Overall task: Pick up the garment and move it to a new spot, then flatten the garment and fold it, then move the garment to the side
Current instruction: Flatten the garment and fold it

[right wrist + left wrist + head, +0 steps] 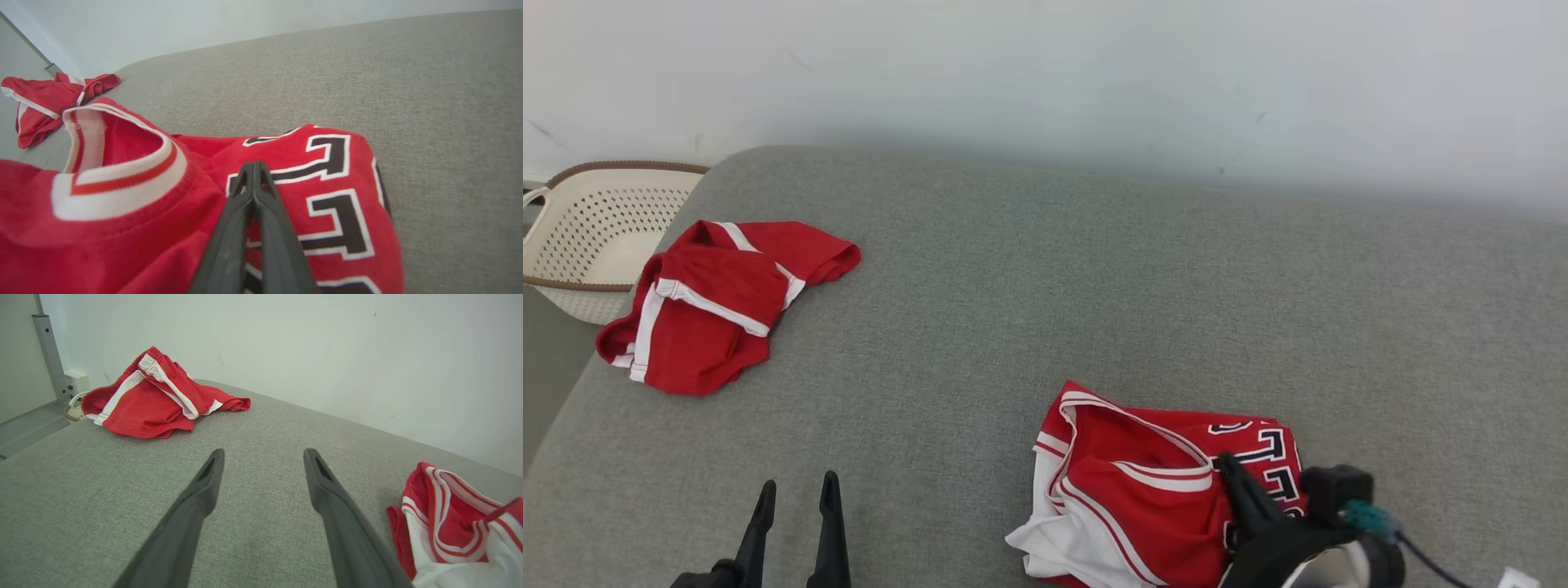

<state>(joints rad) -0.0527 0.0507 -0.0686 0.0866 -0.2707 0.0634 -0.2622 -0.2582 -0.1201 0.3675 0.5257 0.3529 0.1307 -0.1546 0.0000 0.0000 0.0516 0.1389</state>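
On the jersey, my right gripper is clenched (pinch unconfirmed); left gripper is released. Lift, flattening, folding all remain.

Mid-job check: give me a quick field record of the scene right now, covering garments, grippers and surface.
surface: grey pad
jersey: red, black lettering, crumpled, near edge on the robot's right
shorts: red with white stripes, crumpled, far left corner, apart from the jersey
basket: pale, perforated, beyond the pad's left edge, beside the shorts
left gripper: open, over bare pad, away from both garments
right gripper: shut, tips on the jersey's lettering; cannot tell whether cloth is pinched
fold: not yet done
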